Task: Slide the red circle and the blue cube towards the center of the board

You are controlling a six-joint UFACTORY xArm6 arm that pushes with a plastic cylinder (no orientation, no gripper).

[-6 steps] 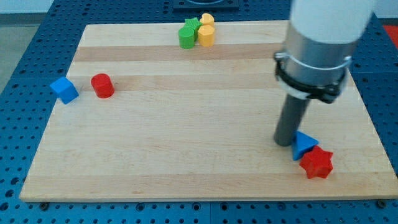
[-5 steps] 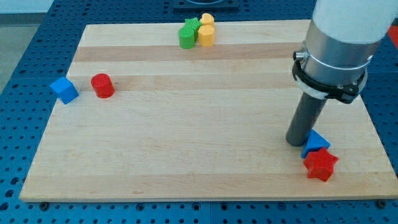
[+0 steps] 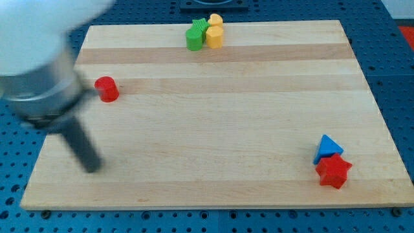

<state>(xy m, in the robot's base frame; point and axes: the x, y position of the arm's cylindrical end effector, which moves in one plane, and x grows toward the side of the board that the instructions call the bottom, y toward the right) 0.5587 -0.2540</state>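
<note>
Blur smears the arm at the view's left, where its pale body and dark collar cover the left edge of the tabletop. From under that collar the dark rod slants down toward the view's right, and my tip sits on the wood near the lower left corner. This arm has no jaws, only the rod, so nothing is clamped or held.

Just beside the arm's collar, on its right, stands the red circle, a short upright cylinder on the left part of the tabletop. My tip is below it in the view, apart from it and touching no block. No blue cube can be made out; the blurred arm covers the spot to the left of the red circle, so I cannot tell whether it lies behind.

At the view's top edge, a little left of the middle, four blocks huddle together: a green cylinder with a green star behind it, and a yellow block with a second yellow block behind that one. Each pair touches the other.

Near the lower right corner a blue triangle leans against a red star, which sits just below it. Both are well apart from my tip.
</note>
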